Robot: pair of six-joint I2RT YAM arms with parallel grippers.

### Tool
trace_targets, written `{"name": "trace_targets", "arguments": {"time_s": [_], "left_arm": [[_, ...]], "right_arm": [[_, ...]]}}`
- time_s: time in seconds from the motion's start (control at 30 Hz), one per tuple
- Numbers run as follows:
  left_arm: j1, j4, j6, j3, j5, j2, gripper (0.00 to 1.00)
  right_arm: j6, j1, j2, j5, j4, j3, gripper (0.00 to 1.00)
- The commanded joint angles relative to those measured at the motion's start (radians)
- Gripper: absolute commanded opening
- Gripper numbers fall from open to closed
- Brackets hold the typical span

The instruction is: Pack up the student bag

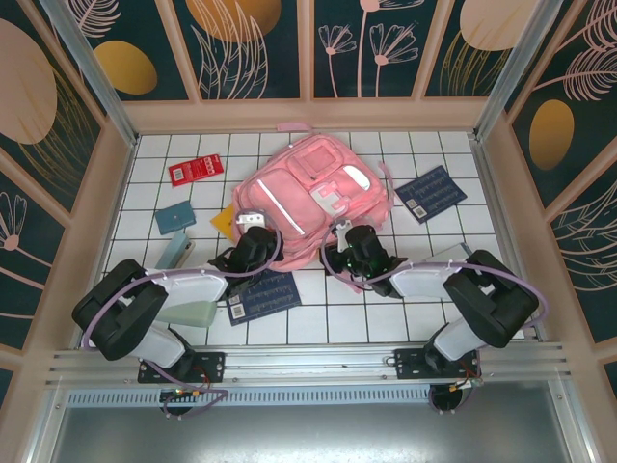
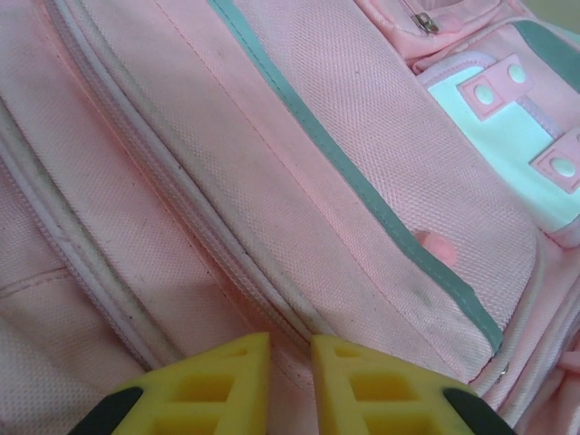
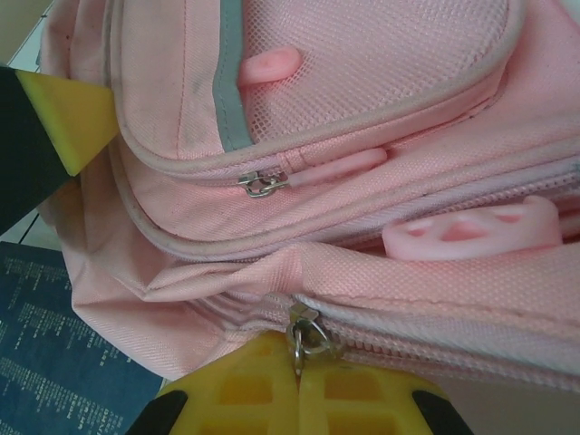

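The student bag [image 1: 310, 193] lies flat on the white-tiled desk [image 1: 318, 323], middle of the top and toward 12 o'clock, front pockets facing up. Both arms reach in from 6 o'clock.

The left hand [image 1: 251, 226] sits on the bag's edge at about 7 o'clock. Seen from its wrist, its yellow fingers [image 2: 227, 373] stand a narrow slit apart, right down on a long zip seam [image 2: 172, 217] that runs beside a grey reflective strip [image 2: 362, 181]. I cannot tell whether they are nipping fabric.

The right hand [image 1: 343, 233] is at the bag's 5 o'clock edge. Up close its fingers are pressed together, pinching a metal zipper pull [image 3: 304, 337] on the lowest zip line. Just above sit a second metal slider [image 3: 261, 184] and a pink rubber tab [image 3: 471, 228].

A red booklet [image 1: 196, 171] lies at the bag's 10 o'clock and a dark blue booklet [image 1: 431, 193] at 3 o'clock, both apart from it. Another dark blue booklet [image 1: 263, 295] lies at 7 o'clock, near the left arm.
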Motion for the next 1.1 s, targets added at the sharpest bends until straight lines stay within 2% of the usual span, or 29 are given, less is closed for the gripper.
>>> {"name": "trace_targets", "arguments": {"time_s": [0.0, 0.03, 0.07, 0.17, 0.23, 0.43, 0.57, 0.73, 0.87, 0.93, 1.07], "left_arm": [[-0.006, 0.012, -0.010, 0.031, 0.069, -0.014, 0.24], [-0.005, 0.003, 0.000, 0.031, 0.074, -0.028, 0.26], [-0.007, -0.009, 0.011, 0.033, 0.086, -0.041, 0.28], [-0.018, -0.052, 0.043, 0.051, 0.110, -0.069, 0.33], [-0.048, -0.088, 0.068, 0.070, 0.087, -0.079, 0.35], [-0.166, -0.189, 0.096, 0.144, -0.013, -0.059, 0.37], [-0.213, -0.189, 0.063, 0.156, -0.036, -0.046, 0.36], [-0.287, -0.210, 0.001, 0.216, -0.055, 0.008, 0.33], [-0.337, -0.249, -0.043, 0.290, -0.047, 0.101, 0.33], [-0.355, -0.302, -0.057, 0.345, -0.063, 0.161, 0.29], [-0.359, -0.381, -0.103, 0.430, -0.054, 0.279, 0.27]], "right_arm": [[0.006, 0.028, -0.008, -0.041, 0.033, 0.036, 0.13], [0.004, 0.027, -0.028, -0.029, 0.022, 0.033, 0.28], [0.003, 0.027, -0.047, -0.012, 0.008, 0.033, 0.38], [0.006, 0.006, -0.114, 0.022, -0.040, 0.017, 0.44], [0.016, -0.017, -0.168, 0.036, -0.059, -0.004, 0.47], [0.043, -0.134, -0.317, 0.044, -0.100, -0.063, 0.53], [0.053, -0.205, -0.349, 0.037, -0.116, -0.072, 0.54], [0.068, -0.248, -0.354, 0.051, -0.102, -0.080, 0.54], [0.074, -0.264, -0.353, 0.048, -0.074, -0.099, 0.53], [0.075, -0.270, -0.357, 0.041, -0.063, -0.110, 0.54], [0.077, -0.283, -0.382, 0.034, -0.058, -0.127, 0.54]]}}
